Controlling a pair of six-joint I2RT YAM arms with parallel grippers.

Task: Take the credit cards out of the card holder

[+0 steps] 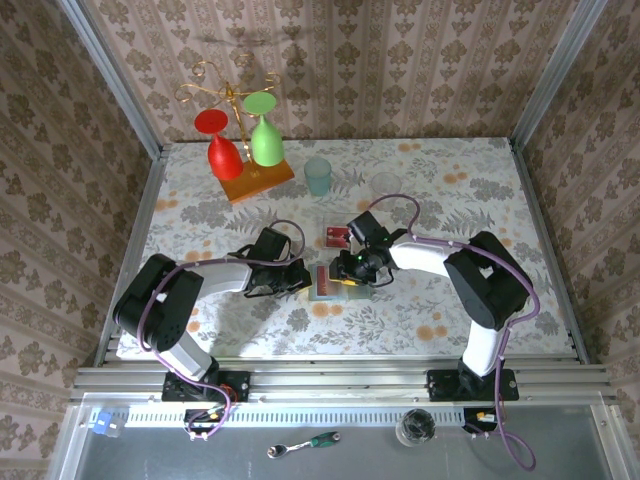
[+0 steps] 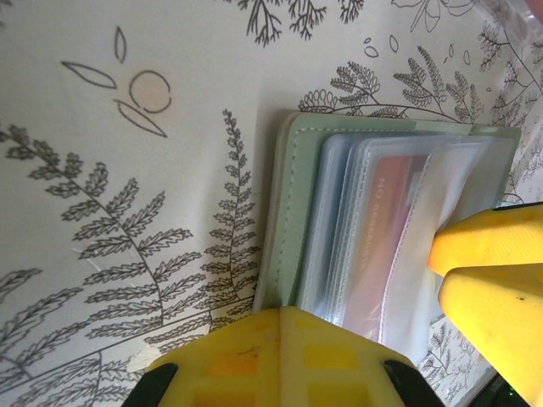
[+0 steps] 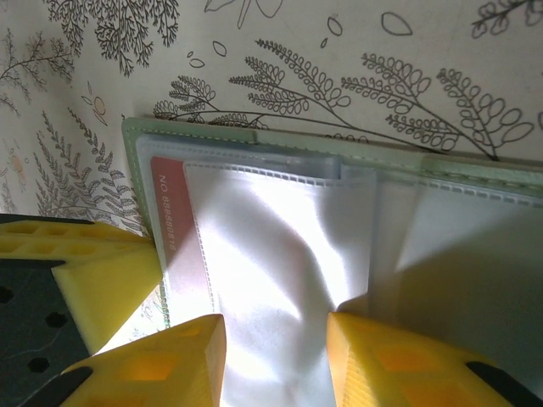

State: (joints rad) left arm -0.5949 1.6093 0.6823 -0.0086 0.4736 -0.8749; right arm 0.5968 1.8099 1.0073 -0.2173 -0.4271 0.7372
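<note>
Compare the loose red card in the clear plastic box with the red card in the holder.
The loose red card lies in a clear plastic box on the table, beyond the card holder; the tucked red card sits inside the holder's clear sleeve. The loose one is uncovered; the tucked one is veiled by plastic. Both are red.

Card holder (image 2: 293,195) looks like matt, leather-look stuff with stitched edges. Its sleeves (image 3: 280,254) are clear soft plastic, shiny and kinda wrinkly. The red card (image 3: 174,220) is smooth plastic, and the tablecloth (image 2: 127,212) looks matt and printed.
</note>
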